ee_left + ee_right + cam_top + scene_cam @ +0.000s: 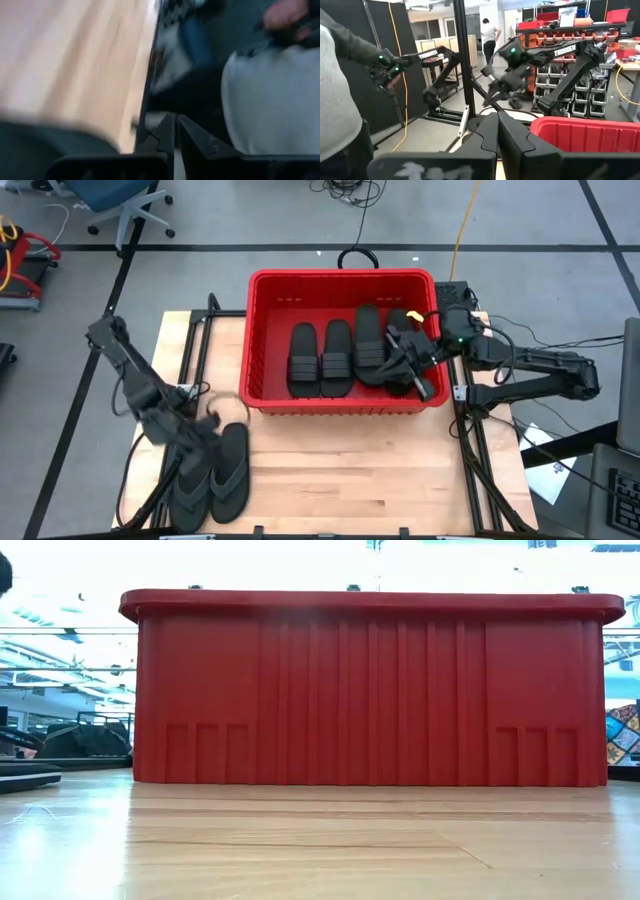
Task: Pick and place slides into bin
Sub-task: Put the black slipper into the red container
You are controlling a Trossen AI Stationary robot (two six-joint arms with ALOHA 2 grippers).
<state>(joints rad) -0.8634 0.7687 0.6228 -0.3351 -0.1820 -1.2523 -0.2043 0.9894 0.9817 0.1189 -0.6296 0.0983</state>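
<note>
Left arm closes in on the last pair

Our left gripper (200, 432), fingers (167, 132) pressed together and empty, hovers at the two flip-flops (213, 475) lying lengthwise on the bench (350, 470); the right gripper (418, 375), fingers likewise together, sits over the bin (262, 340), with four slides (350, 352) inside.

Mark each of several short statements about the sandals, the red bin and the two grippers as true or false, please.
1. The bin is red. True.
2. The bin holds no slides. False: several black slides lie inside it.
3. Two flip-flops lie on the table, outside the bin. True.
4. The right gripper is over the bare table. False: it is over the bin's right part.
5. The left gripper is near the flip-flops. True.
</note>
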